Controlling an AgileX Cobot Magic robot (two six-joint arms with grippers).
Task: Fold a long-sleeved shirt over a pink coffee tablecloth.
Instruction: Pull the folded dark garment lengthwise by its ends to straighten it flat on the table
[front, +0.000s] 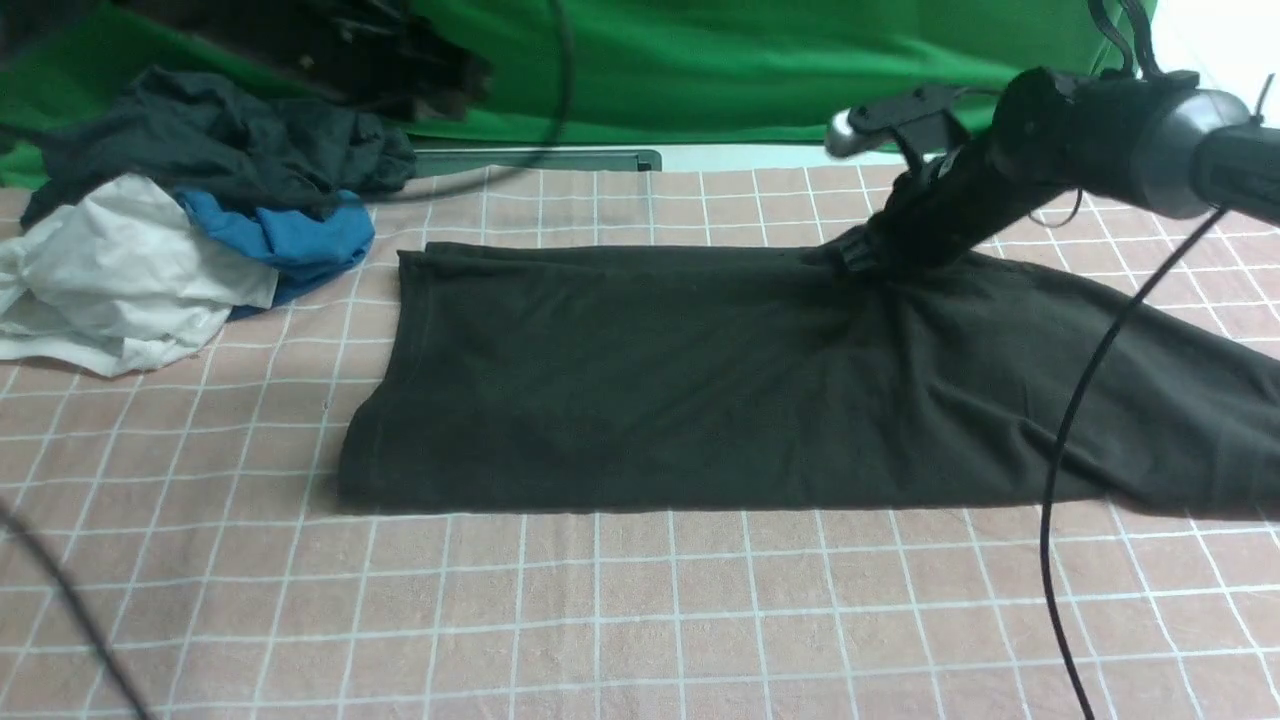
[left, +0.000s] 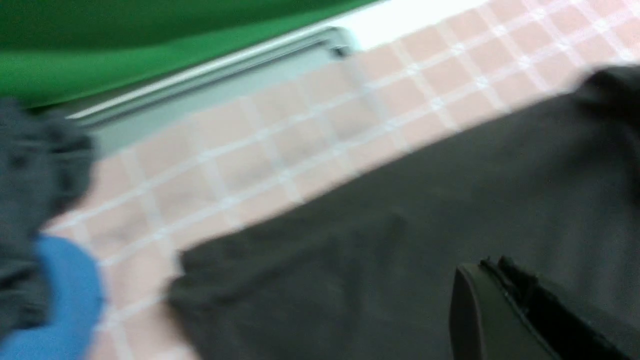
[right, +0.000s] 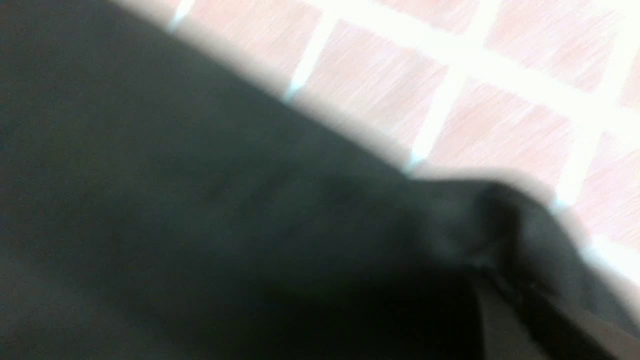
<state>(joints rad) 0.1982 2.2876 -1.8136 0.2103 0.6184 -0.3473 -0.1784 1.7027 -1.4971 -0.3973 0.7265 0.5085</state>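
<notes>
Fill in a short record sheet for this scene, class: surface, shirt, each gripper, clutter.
surface: pink coffee tablecloth, white grid
shirt: long-sleeved shirt, black, lying flat on the cloth
right gripper: shut on the shirt's far edge, fabric puckered around it
left gripper: shut, over the shirt
clutter: heap of clothes, far left corner

long-sleeved shirt (front: 650, 380): I am seeing plain black all over
pink coffee tablecloth (front: 600, 610): I am reading dusty pink, gridded with thin white lines
garment heap (front: 190, 215): I am picking out black, blue and white
backdrop (front: 750, 60): I am seeing plain green
</notes>
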